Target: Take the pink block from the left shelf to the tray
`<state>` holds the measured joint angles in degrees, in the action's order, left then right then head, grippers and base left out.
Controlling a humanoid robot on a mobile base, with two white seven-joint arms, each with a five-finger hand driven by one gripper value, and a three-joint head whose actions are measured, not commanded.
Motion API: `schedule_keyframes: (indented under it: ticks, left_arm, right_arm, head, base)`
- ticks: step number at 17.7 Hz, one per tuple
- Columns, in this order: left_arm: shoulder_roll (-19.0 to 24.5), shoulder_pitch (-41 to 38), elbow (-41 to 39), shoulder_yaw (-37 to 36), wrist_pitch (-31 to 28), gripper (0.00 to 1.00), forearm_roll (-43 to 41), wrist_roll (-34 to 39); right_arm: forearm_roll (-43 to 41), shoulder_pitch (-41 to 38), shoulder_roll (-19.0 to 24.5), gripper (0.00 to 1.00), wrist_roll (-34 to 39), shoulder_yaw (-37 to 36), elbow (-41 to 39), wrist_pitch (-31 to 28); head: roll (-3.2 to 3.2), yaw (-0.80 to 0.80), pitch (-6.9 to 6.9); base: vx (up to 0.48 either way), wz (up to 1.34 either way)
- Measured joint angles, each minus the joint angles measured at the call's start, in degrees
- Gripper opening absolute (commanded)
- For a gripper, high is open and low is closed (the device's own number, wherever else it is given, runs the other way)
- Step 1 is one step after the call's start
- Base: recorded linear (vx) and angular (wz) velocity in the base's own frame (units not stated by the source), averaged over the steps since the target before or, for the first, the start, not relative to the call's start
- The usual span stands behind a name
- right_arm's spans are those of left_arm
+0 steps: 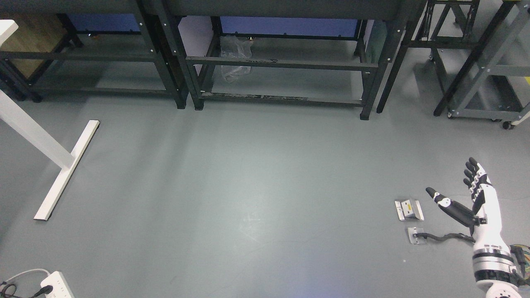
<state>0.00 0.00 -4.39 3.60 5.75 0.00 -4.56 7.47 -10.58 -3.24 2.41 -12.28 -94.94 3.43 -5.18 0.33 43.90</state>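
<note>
Only my right hand (453, 182) shows, at the lower right of the head view, raised over the grey floor. Its fingers (476, 176) point up and its thumb sticks out to the left, holding nothing. No pink block and no tray appear anywhere in the picture. The black shelf frames (281, 62) along the back stand with their lower levels bare except for a crumpled clear plastic bag (235, 56). My left arm does not show.
A white table leg and foot (62, 165) cross the left side. Two small metal plates (409, 209) with a black cable lie on the floor by my right hand. A white power strip (54, 285) sits at the bottom left. A grey wheeled rack (484, 82) stands at the right.
</note>
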Motion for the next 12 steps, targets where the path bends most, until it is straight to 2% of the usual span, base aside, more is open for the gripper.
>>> schedule_keyframes:
  ticks: [12]
  left_arm:
    - [0.0, 0.0, 0.0, 0.0, 0.0, 1.0, 0.0, 0.0]
  right_arm:
    - [0.0, 0.42, -0.04, 1.0, 0.21, -0.25, -0.04, -0.1]
  head:
    - [0.0, 0.0, 0.0]
  base:
    - [0.0, 0.0]
